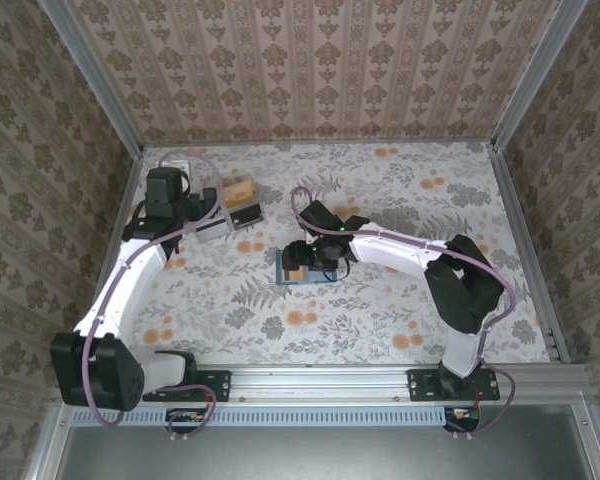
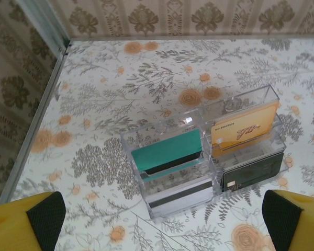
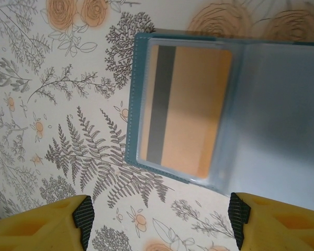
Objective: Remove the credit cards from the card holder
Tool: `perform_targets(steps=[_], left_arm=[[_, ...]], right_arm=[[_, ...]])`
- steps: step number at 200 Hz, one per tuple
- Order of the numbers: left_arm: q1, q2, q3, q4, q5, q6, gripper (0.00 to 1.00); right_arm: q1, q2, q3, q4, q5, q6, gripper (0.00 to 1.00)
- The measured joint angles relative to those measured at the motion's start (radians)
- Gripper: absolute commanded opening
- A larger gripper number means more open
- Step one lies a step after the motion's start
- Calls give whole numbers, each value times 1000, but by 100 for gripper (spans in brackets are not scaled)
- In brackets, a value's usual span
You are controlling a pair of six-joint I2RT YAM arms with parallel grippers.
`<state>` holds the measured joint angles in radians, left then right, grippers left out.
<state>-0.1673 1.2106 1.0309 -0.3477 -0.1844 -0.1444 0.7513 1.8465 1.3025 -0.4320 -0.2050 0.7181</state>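
Above the card holder (image 3: 272, 130) my right fingers (image 3: 52, 225) hang released; left fingers (image 2: 31, 222) gape empty over racked credit cards (image 2: 170, 151).

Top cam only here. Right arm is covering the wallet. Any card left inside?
Observer: Yes. Right wrist cam shows the wallet lying open, with a striped orange card in its left clear sleeve.
Operator: Pincer on it?
Observer: Not gripping. The right pincer is open, nothing between its fingers.
Operator: What's in the tray by the left arm?
Observer: Left wrist cam: the clear tray holds four cards, one per compartment: teal card, orange card, grey card, dark card.
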Motion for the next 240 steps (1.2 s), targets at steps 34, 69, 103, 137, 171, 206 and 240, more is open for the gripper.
perform_targets(steps=[34,69,103,137,171,206,240], left_arm=[[25,-43,-26,-51,16,-150,100],[31,-50,-86,-60,119,-257,100],[31,-62,-212,-40,216,-355,100],[8,-61,-253,-17,322,-425,100],[-92,-34,-258,16,397,-475,98],[-226,36,-260,29,445,-528,91],[-323,119,-257,63,465,-595,72]], right_arm=[[5,64,49,-18,-4,20,63],[5,131,101,-43,7,38,49],[5,164,110,-81,38,48,49],[-3,178,110,-96,45,48,49],[-17,178,100,-87,40,43,48],[-32,157,62,-43,-2,26,48],[-42,117,13,-15,-23,18,48]])
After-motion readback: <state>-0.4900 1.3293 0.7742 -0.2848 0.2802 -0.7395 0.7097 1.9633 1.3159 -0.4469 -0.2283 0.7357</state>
